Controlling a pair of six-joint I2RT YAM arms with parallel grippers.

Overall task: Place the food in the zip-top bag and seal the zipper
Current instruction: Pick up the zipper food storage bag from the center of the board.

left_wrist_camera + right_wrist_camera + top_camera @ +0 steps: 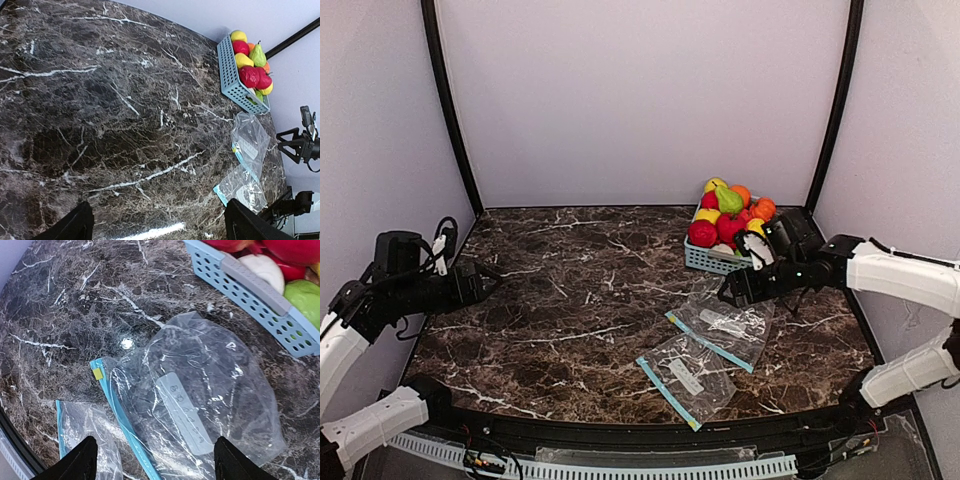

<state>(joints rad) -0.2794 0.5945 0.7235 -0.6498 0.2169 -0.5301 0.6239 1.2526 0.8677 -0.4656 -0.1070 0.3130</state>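
Dark brown marble-patterned tabletop (580, 290), white-veined and glossy. At upper right of the top view, standing on it close to the back corner: light-blue perforated basket (710, 262). Just below the basket, right of centre: upper zip-top bag (732, 322), clear, crumpled, lying flat, near the basket but apart from it. Light-blue zipper strip (708, 342) along its lower-left edge, yellow slider (98, 373) at one end, pale label (182, 412) on the face. Further down, lower centre-right: lower zip-top bag (695, 378), same kind, also flat, blue strip along its left edge, just beside the first; touching or not, cannot tell.
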